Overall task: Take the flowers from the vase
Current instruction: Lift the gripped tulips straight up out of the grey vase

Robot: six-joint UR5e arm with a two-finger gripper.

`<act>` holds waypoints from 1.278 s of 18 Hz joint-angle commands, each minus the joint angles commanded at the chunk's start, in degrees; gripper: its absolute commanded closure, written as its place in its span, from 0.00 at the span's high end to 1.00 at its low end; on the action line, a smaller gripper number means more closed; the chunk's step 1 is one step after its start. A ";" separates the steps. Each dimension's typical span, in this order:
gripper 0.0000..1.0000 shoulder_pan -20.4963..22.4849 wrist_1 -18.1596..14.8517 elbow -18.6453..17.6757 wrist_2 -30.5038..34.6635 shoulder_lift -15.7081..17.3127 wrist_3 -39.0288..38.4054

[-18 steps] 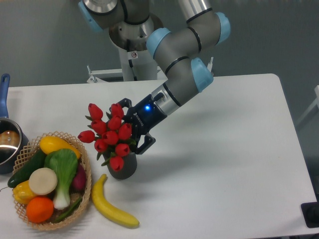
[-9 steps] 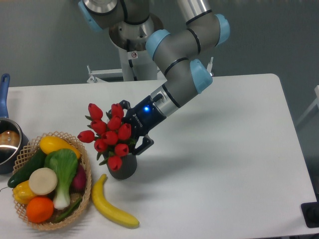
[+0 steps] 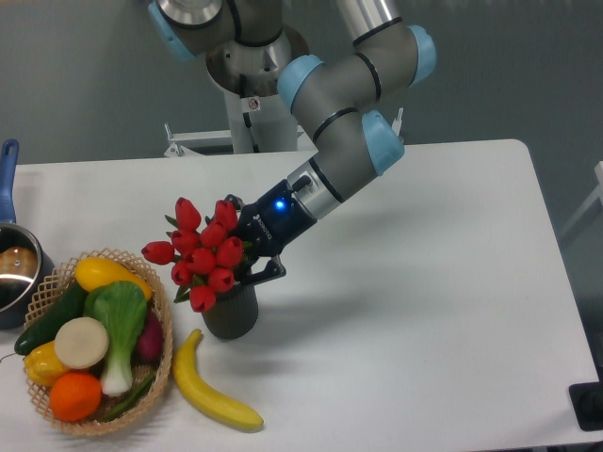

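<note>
A bunch of red tulip flowers [image 3: 200, 256] hangs tilted to the left, just above the mouth of the dark grey vase [image 3: 232, 314]. My gripper [image 3: 247, 250] reaches in from the upper right and is shut on the flowers' stems, right behind the buds. The stems themselves are hidden by the buds and my fingers. The vase stands upright on the white table, close under the bunch.
A woven basket [image 3: 45, 402] full of vegetables and fruit sits at the front left. A banana [image 3: 209, 393] lies just in front of the vase. A pot [image 3: 14, 268] with a blue handle stands at the left edge.
The flowers have tipped left in my gripper, so more of the vase's mouth shows beneath them. My gripper's fingers have closed in on the stems.
</note>
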 joint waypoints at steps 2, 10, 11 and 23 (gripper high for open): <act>0.42 0.09 0.00 0.26 0.00 0.00 -0.09; 0.41 0.18 0.00 0.61 -3.51 2.37 -3.41; 0.41 0.44 0.00 0.88 -3.86 3.16 -4.73; 0.42 1.41 -0.09 3.86 -5.45 8.09 -12.74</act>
